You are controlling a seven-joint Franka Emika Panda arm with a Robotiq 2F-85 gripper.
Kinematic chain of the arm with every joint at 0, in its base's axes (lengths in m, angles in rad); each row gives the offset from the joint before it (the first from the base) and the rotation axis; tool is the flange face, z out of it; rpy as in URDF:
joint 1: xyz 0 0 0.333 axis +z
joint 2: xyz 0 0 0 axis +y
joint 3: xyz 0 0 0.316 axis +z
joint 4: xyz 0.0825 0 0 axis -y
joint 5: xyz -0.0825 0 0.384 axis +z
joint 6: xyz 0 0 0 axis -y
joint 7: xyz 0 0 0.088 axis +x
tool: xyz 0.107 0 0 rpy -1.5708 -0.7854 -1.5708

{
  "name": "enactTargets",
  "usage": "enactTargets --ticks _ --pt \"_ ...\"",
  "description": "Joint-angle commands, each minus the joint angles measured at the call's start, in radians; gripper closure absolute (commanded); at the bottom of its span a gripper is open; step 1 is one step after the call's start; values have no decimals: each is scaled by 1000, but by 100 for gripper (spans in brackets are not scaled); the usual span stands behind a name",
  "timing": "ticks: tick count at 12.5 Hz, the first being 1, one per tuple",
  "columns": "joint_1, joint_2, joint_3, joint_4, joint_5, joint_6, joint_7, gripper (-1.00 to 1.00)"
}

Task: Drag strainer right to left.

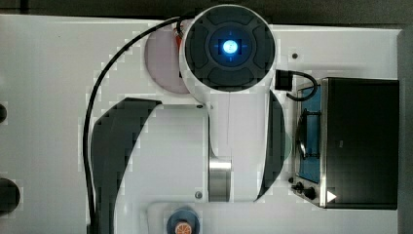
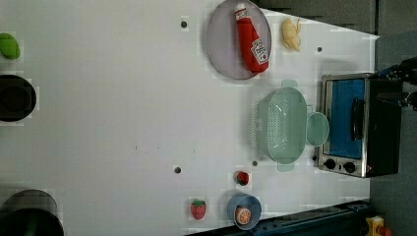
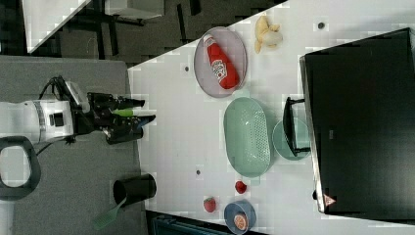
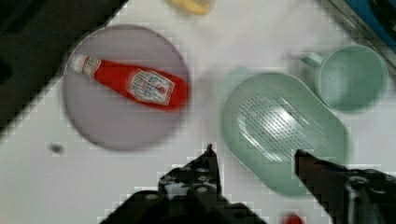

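Left view: the strainer [image 2: 280, 125], a pale mint-green perforated bowl with small rim tabs, rests upright on the white worktop [image 2: 108, 98], just in front of the toaster oven [image 2: 359, 125] that stands at one worktop edge. A smaller mint-green mug [image 2: 317, 129] sits between strainer and oven, touching or nearly touching the strainer's rim. A grey-lilac plate [image 2: 221, 49] carrying one ketchup bottle [image 2: 252, 39] lies near the strainer, toward the worktop edge where a banana [image 2: 291, 34] lies.

Wrist view: the claw [image 4: 254, 156] hovers above the strainer's near rim with its two dark fingers [image 4: 205, 168] spread apart, holding nothing. The strainer is judged untouched and the drag not yet begun.

Technique, as a judgement: lower the claw so one finger drops inside the bowl wall, or close on the rim, then pull low and steady across the bare worktop away from the oven. Keeping the path off the plate and clear of the mug should prevent knocking either.

Count, left view: one strainer, one mug, one plate, one ketchup bottle, one banana, two strawberries [image 2: 198, 209], one blue bowl [image 2: 244, 210] holding an orange slice, one toaster oven.
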Motion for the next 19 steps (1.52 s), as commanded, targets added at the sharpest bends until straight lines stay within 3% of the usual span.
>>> enactTargets --ticks 1,3,8,14,19 --pt "13 -530 -50 -305 -21 -222 19 -58" --pt "13 -524 -50 -311 -21 -221 19 -100" --pt "14 -440 -47 -467 -21 -89 54 -100" --pt "14 -217 -36 -685 -21 427 319 -100" --pt "16 60 -19 -690 -21 702 632 -100"
